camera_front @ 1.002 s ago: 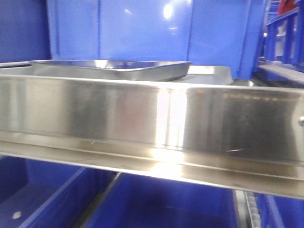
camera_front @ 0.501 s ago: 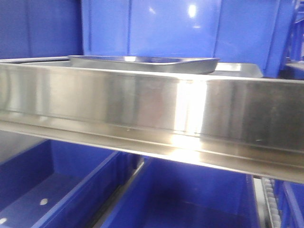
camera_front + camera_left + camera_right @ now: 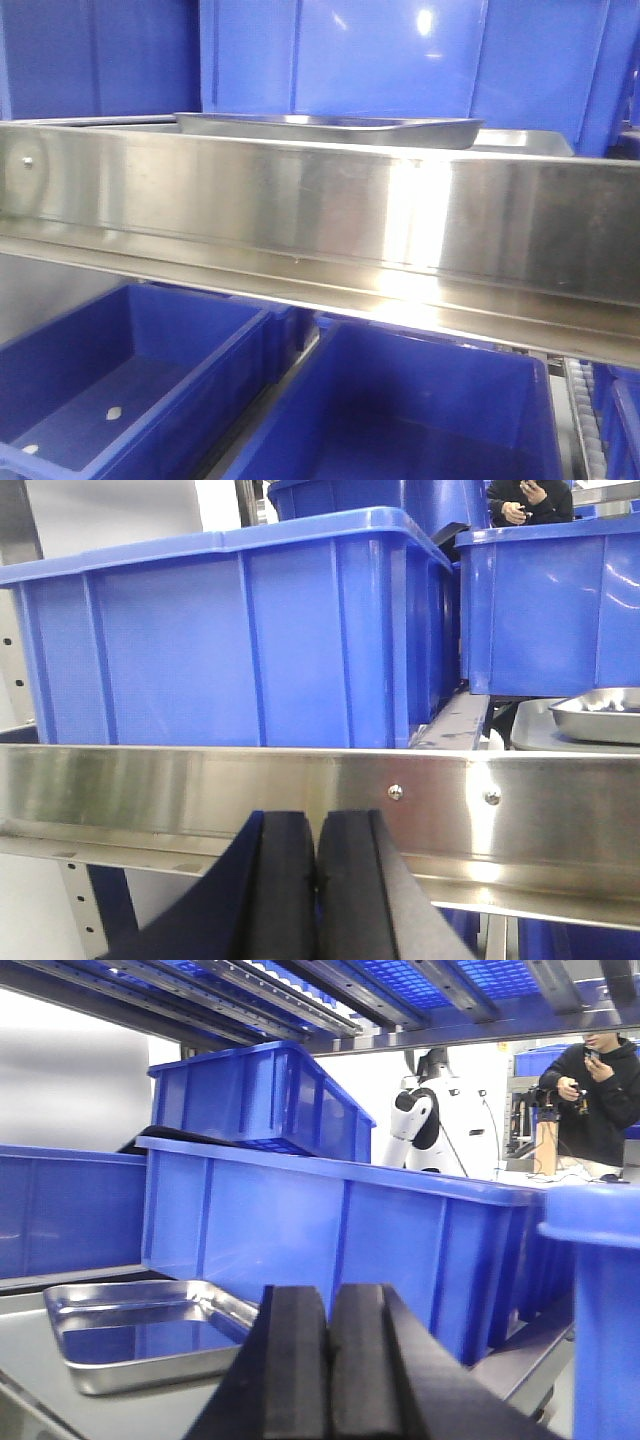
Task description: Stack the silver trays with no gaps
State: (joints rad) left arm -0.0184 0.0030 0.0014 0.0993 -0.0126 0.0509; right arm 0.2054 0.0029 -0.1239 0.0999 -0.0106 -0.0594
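A silver tray (image 3: 330, 130) lies on the shelf behind the steel rail, and the rim of a second tray (image 3: 530, 142) shows to its right. In the left wrist view a tray (image 3: 600, 715) sits at the far right edge, resting on a flat silver surface (image 3: 530, 730). My left gripper (image 3: 317, 825) is shut and empty, in front of and below the rail. The right wrist view shows one tray (image 3: 140, 1330) on the shelf, lower left. My right gripper (image 3: 328, 1305) is shut and empty, just right of that tray's near corner.
A long brushed-steel shelf rail (image 3: 320, 210) runs across the front of the shelf. Deep blue bins (image 3: 400, 60) stand behind the trays, and more bins (image 3: 130, 380) sit on the level below. A person (image 3: 600, 1080) and a white robot (image 3: 430, 1120) are far behind.
The front view has shifted. The tray and rail now sit further right in the picture, the rail's left end with a screw has come into view, and more of the lower bins shows.
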